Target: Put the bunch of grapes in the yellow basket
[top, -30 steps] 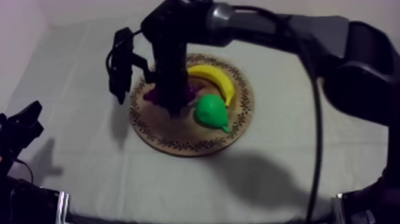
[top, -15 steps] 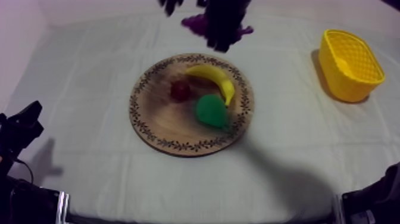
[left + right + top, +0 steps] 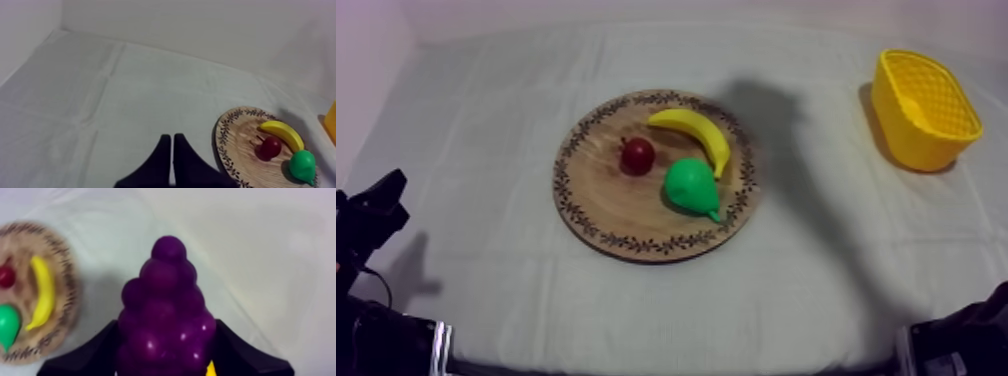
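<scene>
Purple grapes hang above the cloth, and my right gripper is shut on them, one black finger at each side. The round wooden board lies mid-table and carries a banana, a small red fruit and a green pear. In the right wrist view the board lies off to the side of the grapes. The yellow basket stands at the far right of the table. My left gripper rests low at the left with its fingers together as a narrow wedge.
A broad shadow falls on the cloth between the board and the basket. My left arm sits at the lower left edge of the top view. A black part of the right arm is at the lower right edge.
My right gripper lifted the grapes off the board and carried them up and toward the right, leaving the top view. The small red fruit now lies uncovered. The left arm has not moved.
</scene>
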Controlling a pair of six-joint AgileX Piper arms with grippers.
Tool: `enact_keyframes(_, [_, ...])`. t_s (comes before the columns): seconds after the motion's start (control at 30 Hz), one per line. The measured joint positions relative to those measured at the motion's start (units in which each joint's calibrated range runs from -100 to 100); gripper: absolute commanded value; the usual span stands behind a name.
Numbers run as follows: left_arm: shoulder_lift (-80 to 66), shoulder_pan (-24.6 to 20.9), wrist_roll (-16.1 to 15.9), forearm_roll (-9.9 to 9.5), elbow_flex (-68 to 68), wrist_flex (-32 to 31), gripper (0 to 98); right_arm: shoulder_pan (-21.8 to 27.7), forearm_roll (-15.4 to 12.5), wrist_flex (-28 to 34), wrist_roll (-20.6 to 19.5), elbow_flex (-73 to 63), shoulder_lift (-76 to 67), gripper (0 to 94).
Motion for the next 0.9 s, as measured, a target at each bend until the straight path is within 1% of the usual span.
enact_keyframes(0.17, [0.0, 0.0, 0.0, 0.00, 0.0, 0.0, 0.1, 5.9, 0.9, -4.8, -3.7, 0.7, -0.9, 37.0])
enact_keyframes(0.33, [0.0, 0.0, 0.0, 0.00, 0.0, 0.0, 0.1, 11.8, 1.7, -8.2, -6.9, 2.1, -0.6, 36.8])
enact_keyframes(0.53, [0.0, 0.0, 0.0, 0.00, 0.0, 0.0, 0.1, 17.5, 2.4, -9.2, -10.0, 4.4, 1.3, 37.1])
enact_keyframes(0.63, [0.0, 0.0, 0.0, 0.00, 0.0, 0.0, 0.1, 19.3, 2.5, -8.6, -10.3, 6.1, 2.6, 37.1])
enact_keyframes(0.7, [0.0, 0.0, 0.0, 0.00, 0.0, 0.0, 0.1, 20.1, 2.5, -8.1, -9.7, 7.2, 3.4, 37.2])
enact_keyframes(0.9, [0.0, 0.0, 0.0, 0.00, 0.0, 0.0, 0.1, 21.4, 0.7, -5.3, -7.0, 8.0, 7.5, 37.0])
